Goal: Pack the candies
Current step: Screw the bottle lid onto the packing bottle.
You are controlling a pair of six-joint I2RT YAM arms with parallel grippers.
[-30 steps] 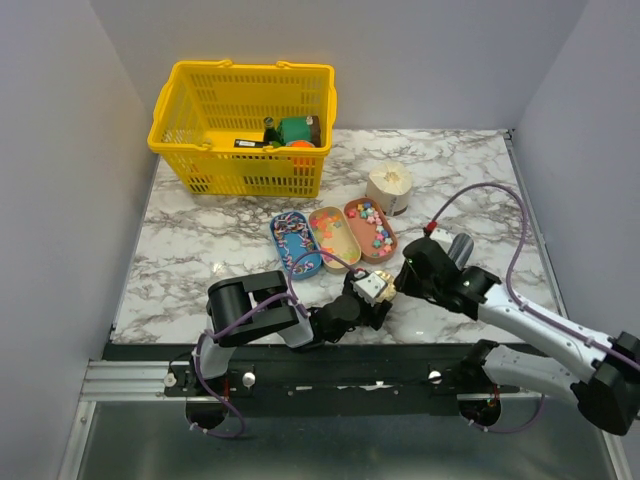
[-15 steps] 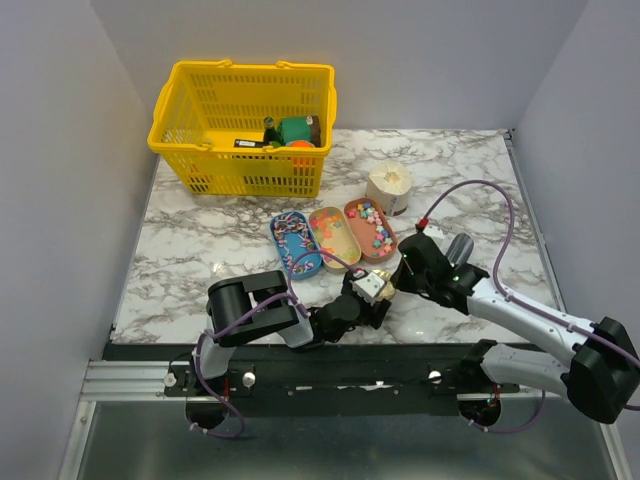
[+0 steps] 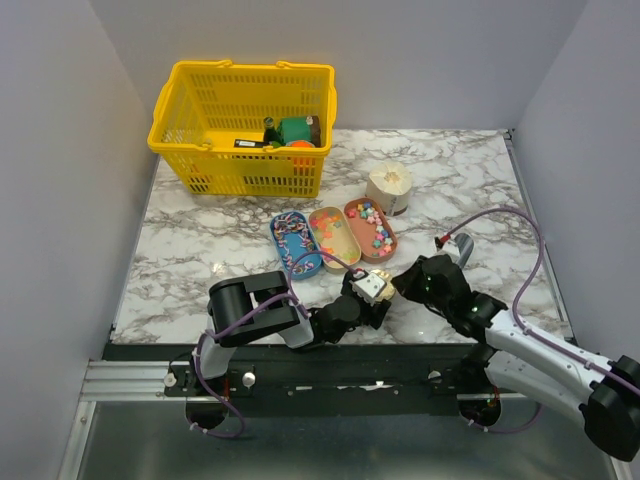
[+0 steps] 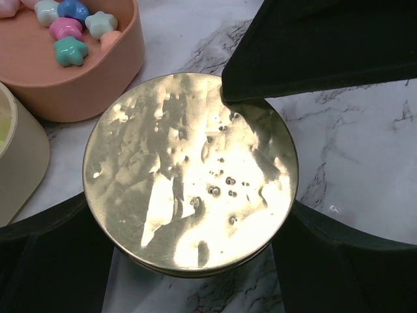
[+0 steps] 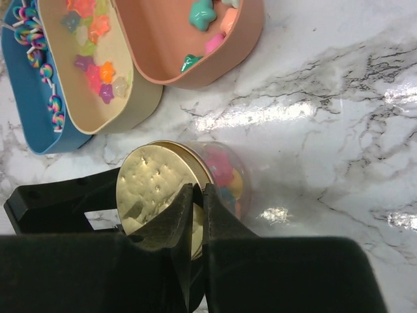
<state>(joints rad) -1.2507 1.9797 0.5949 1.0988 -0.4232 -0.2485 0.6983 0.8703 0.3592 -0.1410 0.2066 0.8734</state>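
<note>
Judging from its clear plastic wall, the jar [image 5: 225, 171] should be light and stiff but slick. A squeeze across the body looks safer than any hold on its shiny top. It sits low over the marble table [image 3: 200, 250], just in front of the orange tray [image 4: 98, 85] and the cream tray [image 4: 26, 163], with the blue tray [image 5: 16, 104] to the left of them. It seems tipped towards the left arm [image 3: 260, 310], though whether its base rests on the marble is hidden. The gold lid [image 4: 189, 173] is dimpled and full of glare, so probably slippery on its face and best taken by the rim. The candies [image 4: 68, 49] are small stars that look hard and very light, likely to bounce and scatter if spilled. Some show through the jar's wall and the rest lie in the trays.

The left arm is folded low along the near edge and reaches right. The left gripper [image 3: 366, 290] is clamped on the jar, one finger on each side of it. The right arm [image 3: 520, 340] stretches in from its base with the wrist low. The right gripper [image 5: 199, 192] meets the lid from the opposite side, fingers drawn almost together and tips at the lid's edge. I cannot tell whether they nip the rim
</note>
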